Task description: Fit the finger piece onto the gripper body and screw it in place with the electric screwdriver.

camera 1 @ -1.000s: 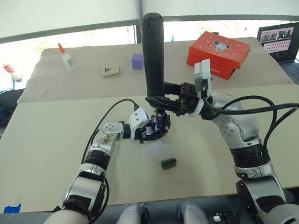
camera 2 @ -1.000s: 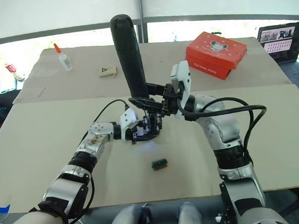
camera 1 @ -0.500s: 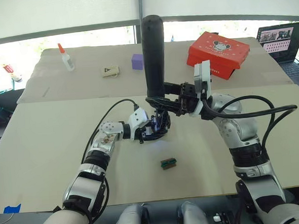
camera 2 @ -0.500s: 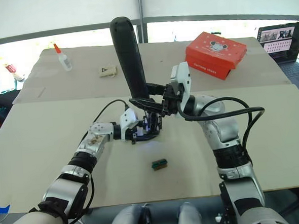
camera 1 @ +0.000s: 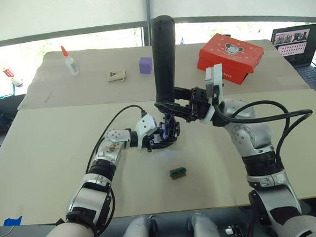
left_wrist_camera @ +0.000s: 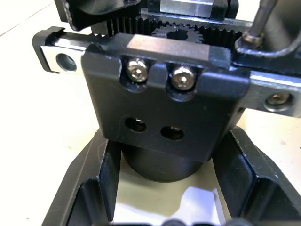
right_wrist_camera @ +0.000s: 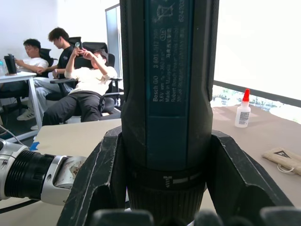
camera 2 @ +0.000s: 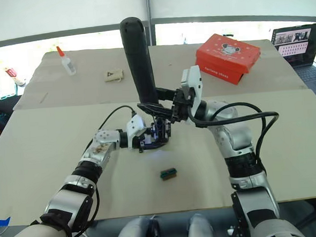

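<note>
Right end effector (camera 1: pixel 173 107) holds electric screwdriver (camera 1: pixel 163 59) above gripper body (camera 1: pixel 167 135).

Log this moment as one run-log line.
phase: screwing | left gripper: shut on gripper body | right gripper: shut on electric screwdriver, upright, bit down at gripper body

Both arms are built of silver-grey metallic segments joined by black ribbed bands — bulky near the shoulders, slimmer toward the wrists. A thick black cable (camera 1: pixel 287 122) loops out from the right arm, and a thinner black cable (camera 1: pixel 115 117) arches over the left forearm. Each wrist ends in a white plastic housing, the right one (camera 1: pixel 215 81) a flat upright block. The left gripper (camera 1: pixel 160 138) and right gripper (camera 1: pixel 171 108) have black, thick-walled plastic fingers (left_wrist_camera: pixel 94 183) — wedge-shaped, with hollow recesses.
</note>
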